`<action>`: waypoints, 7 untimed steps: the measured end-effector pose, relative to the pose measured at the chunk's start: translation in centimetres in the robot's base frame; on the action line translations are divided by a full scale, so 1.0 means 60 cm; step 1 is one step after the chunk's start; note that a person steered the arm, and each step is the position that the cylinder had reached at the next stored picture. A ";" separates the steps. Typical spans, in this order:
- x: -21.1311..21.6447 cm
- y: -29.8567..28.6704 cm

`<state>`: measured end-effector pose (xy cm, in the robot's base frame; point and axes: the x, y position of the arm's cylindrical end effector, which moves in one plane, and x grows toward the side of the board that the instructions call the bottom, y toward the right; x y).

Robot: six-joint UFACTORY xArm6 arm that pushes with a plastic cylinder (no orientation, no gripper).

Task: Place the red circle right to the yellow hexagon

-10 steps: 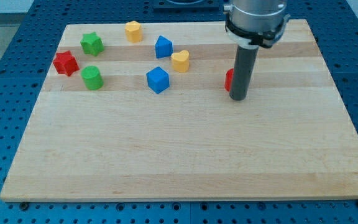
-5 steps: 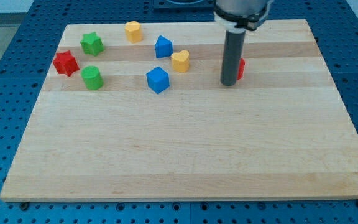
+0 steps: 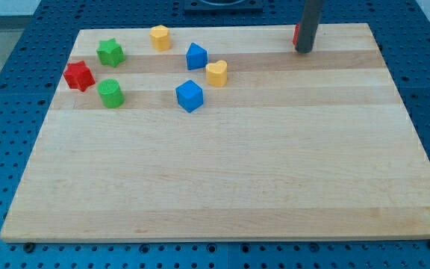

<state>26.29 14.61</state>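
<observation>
The red circle (image 3: 295, 34) lies near the board's top edge, right of centre. Only a thin sliver of it shows at the left side of my rod. My tip (image 3: 303, 51) rests on the board just below and right of that sliver, touching or nearly touching the circle. The yellow hexagon (image 3: 160, 36) sits far to the view's left of them, near the top edge.
A yellow heart (image 3: 216, 72), two blue blocks (image 3: 196, 56) (image 3: 189, 96), a green star-like block (image 3: 110, 52), a green cylinder (image 3: 111, 93) and a red star (image 3: 78, 75) are clustered at the upper left of the wooden board (image 3: 222, 172).
My tip has moved up the view and a little right. The red circle has gone with it, from mid-board to the top edge.
</observation>
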 end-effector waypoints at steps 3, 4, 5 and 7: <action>0.155 -0.064; 0.174 -0.112; 0.174 -0.171; 0.182 -0.266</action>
